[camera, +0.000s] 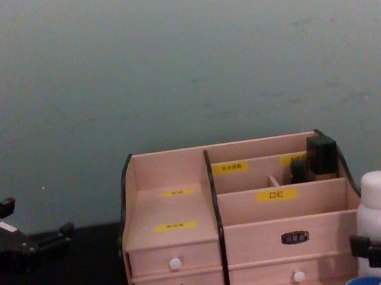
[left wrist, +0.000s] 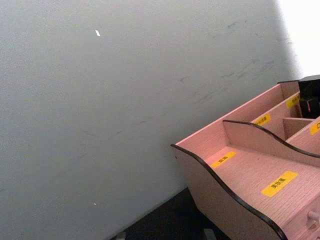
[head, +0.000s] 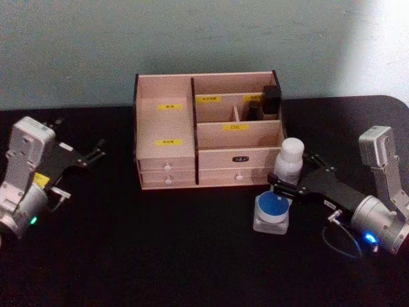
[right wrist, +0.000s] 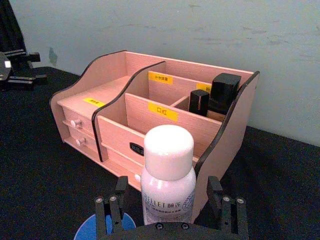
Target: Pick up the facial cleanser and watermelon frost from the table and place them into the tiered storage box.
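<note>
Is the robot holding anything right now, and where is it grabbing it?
Nothing yet. The right gripper is open around the facial cleanser, low on its body, not touching it. The left gripper holds nothing.

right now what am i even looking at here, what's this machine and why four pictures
A two-armed robot at a black table. One picture looks down from its head, one across from its chest, one from each wrist. On the table: a wooden tiered storage box, a white facial cleanser bottle and a blue-lidded watermelon frost jar. The right pincer is open around the facial cleanser, not touching it. The left pincer sits open at the left. Nothing is held.
</note>
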Robot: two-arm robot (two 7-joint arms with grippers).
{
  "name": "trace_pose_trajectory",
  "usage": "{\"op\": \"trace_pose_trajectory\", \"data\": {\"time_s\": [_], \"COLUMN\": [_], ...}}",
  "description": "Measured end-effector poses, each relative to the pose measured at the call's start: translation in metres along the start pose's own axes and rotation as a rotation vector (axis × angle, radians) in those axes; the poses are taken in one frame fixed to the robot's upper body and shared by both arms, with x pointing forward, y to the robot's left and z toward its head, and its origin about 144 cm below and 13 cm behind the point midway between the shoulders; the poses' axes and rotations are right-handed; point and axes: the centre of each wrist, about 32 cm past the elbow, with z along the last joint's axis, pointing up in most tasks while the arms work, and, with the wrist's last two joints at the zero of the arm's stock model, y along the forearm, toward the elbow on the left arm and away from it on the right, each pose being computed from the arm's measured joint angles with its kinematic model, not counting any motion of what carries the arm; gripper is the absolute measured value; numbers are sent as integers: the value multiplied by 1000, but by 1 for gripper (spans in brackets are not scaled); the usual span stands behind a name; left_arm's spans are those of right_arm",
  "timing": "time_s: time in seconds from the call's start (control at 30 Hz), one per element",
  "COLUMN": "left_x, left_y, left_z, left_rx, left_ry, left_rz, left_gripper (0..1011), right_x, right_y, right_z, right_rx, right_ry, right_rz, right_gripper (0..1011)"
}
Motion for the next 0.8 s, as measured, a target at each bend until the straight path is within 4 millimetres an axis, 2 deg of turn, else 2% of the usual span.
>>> {"op": "trace_pose_trajectory", "data": {"time_s": [0.8], "left_x": [0], "left_y": [0], "left_z": [0], "left_rx": [0], "left_ry": [0], "left_rz": [0], "left_gripper": [1001], "right_x": [0], "right_y": [1], "right_z": [0], "right_rx": [-5], "right_ry": [12], "right_rz": [-2], "right_gripper": [1002]}}
